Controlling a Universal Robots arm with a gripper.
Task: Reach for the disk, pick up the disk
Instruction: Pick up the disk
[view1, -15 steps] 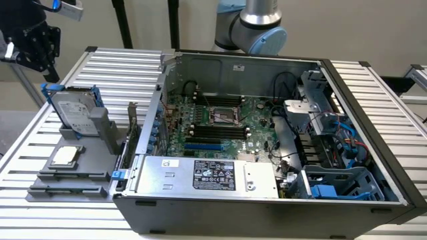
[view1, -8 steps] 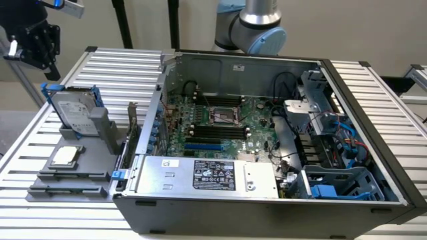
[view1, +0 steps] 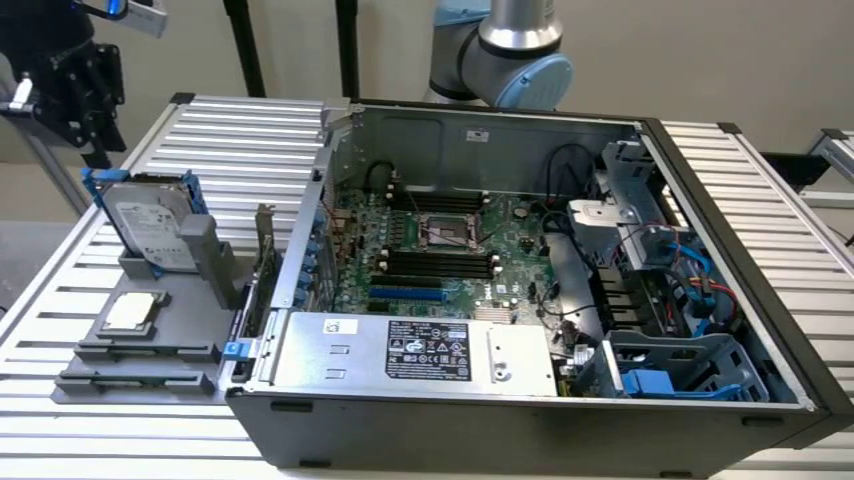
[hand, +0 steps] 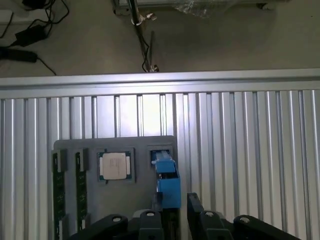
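the reach looks partly made and the pick-up is not done: the disk stands on edge in a grey holder on the table, just behind the chip and outside the computer case. the gripper is spread and holds nothing. in the wrist view the disk's blue edge lines up with the gap between the fingers, below them and seemingly untouched.
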